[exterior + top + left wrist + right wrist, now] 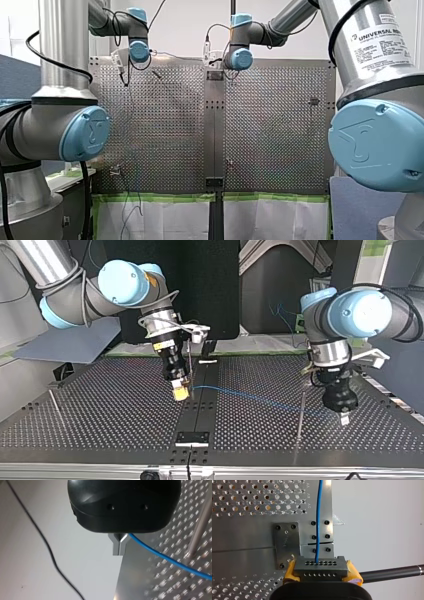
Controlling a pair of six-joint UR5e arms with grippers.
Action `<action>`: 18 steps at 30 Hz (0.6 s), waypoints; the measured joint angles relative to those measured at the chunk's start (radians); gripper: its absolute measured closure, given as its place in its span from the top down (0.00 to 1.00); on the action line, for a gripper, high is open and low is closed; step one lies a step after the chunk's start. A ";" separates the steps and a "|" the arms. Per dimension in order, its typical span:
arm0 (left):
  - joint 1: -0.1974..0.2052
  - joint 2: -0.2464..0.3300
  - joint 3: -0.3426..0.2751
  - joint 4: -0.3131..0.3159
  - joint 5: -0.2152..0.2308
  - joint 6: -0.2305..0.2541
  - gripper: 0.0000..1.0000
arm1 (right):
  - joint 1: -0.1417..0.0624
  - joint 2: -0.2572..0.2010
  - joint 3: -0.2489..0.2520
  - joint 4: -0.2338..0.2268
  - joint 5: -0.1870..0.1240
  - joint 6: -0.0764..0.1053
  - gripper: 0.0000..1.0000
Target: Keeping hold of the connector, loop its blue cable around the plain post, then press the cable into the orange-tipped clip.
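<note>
Connector [320,567]: grey block with two rows of holes, clenched in my right pincer [321,572], one of the yellow pads [290,571] pressed to each end. The blue cable [319,517] enters one hole of the row farther from the pincer and runs straight ahead, over a bolted metal plate [287,545]. In the top view this pincer hangs low at the left edge of the dark centre strip [200,407] of the perforated surface [100,405]; I cannot tell whether the connector touches the strip. From there the cable stretches nearly taut, low over the surface, toward the view's right and ends at my left pincer [119,546]. In the left wrist view that pincer's metal fingers [115,545] are closed together, with the cable coming out from their root and slanting away over the holes: grasping the cable. A thin metal post [300,425] stands upright just beside the cable's line, close to my left pincer; I cannot tell which side of it the cable passes. No loop shows round the post. The two pincers are well apart, with the cable spanning between them.
</note>
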 joint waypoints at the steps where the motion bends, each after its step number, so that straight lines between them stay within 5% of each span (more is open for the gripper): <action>1: 0.014 -0.009 0.014 0.002 0.014 -0.004 0.00 | 0.000 0.001 0.000 0.000 0.000 0.000 0.00; 10: 0.114 -0.069 0.106 0.019 0.114 -0.032 0.00 | 0.007 0.064 -0.032 0.000 -0.017 -0.002 0.00; 18: 0.185 -0.079 0.117 0.019 0.186 -0.051 0.00 | 0.007 0.104 -0.036 -0.005 -0.019 0.000 0.00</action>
